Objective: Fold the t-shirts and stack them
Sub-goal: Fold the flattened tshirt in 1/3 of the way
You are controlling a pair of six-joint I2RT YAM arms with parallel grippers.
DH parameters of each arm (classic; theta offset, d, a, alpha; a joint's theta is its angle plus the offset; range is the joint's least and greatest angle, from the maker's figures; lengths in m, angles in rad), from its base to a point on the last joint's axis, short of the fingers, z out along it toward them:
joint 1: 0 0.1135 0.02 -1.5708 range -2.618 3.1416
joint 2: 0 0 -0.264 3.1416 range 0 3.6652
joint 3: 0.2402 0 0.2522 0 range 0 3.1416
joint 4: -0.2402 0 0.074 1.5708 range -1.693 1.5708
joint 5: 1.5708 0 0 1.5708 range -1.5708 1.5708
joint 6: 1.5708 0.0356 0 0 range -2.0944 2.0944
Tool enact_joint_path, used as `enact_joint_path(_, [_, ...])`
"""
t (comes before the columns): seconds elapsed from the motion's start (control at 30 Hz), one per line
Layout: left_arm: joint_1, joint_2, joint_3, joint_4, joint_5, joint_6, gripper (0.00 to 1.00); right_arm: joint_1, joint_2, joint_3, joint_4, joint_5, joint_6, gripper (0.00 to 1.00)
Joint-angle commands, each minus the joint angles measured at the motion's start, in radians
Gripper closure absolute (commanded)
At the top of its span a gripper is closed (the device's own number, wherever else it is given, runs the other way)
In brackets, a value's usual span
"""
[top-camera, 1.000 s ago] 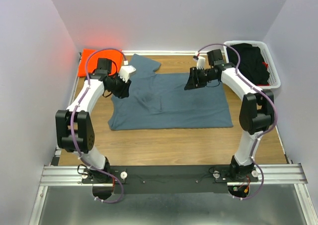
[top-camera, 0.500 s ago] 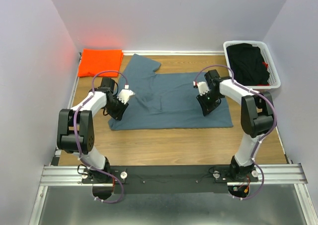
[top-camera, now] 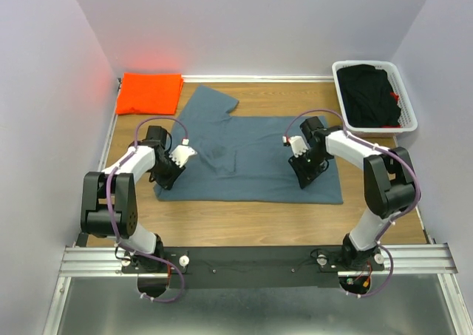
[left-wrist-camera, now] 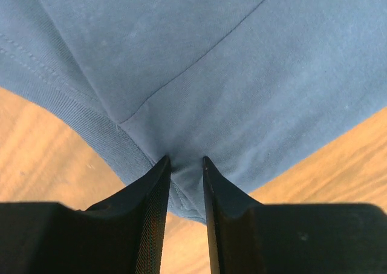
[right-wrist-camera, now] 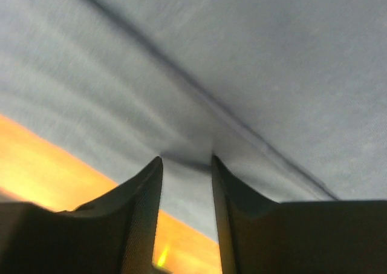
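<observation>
Both arms are sitting closer to the near edge than half a second ago, and the slate blue-grey t-shirt [top-camera: 251, 157] is lying shifted nearer with them, spread mostly flat on the wood-grain table [top-camera: 251, 217] with one sleeve pointing far-left.

Left gripper [top-camera: 164, 178] is resting partly open on the shirt's left near corner. In its wrist view the gripper [left-wrist-camera: 186, 163] has black fingers [left-wrist-camera: 154, 201] apart over the cloth beside a ribbed, stitched hem; the knit [left-wrist-camera: 242, 74] is looking fine and matte.

Right gripper [top-camera: 304, 176] is resting partly open on cloth near the right near hem. Its wrist view is blurring, yet the gripper's fingers are likewise apart on the cloth.

Bright orange t-shirt [top-camera: 150, 92] is resting folded in the far-left corner. White slotted basket [top-camera: 409, 102] is holding dark cloth [top-camera: 369, 95] at far right, well apart.
</observation>
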Motion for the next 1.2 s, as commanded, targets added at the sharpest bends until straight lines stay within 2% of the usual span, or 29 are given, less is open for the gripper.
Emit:
enact_joint_path(0.0, [0.015,-0.026,0.032,-0.128,-0.063,0.044,0.64,0.01,-0.067,0.025,-0.122,-0.113,0.041,0.52])
enact_joint_path(0.07, [0.015,-0.043,0.108,-0.181,-0.017,0.062,0.58,-0.008,-0.087,0.109,-0.136,-0.124,0.052,0.46])
enact_joint_path(0.1, [0.015,-0.04,0.206,-0.215,0.009,0.067,0.56,-0.034,-0.087,0.147,-0.135,-0.111,0.051,0.43])
enact_joint_path(0.23, [0.015,0.016,0.466,-0.244,0.182,0.056,0.44,-0.116,0.012,0.356,-0.133,-0.078,0.014,0.43])
enact_joint_path(0.4, [0.015,0.183,0.742,-0.197,0.272,-0.01,0.41,-0.2,0.228,0.696,-0.13,-0.038,0.023,0.47])
enact_joint_path(0.6, [0.015,0.337,0.917,-0.117,0.31,-0.097,0.41,-0.237,0.505,0.99,-0.115,0.019,0.081,0.51])
enact_joint_path(0.8, [0.015,0.395,0.959,-0.076,0.322,-0.137,0.41,-0.252,0.67,1.191,-0.074,0.111,0.121,0.53])
enact_joint_path(1.17, [0.015,0.423,0.919,-0.039,0.284,-0.131,0.4,-0.278,0.741,1.153,-0.015,0.113,0.158,0.53])
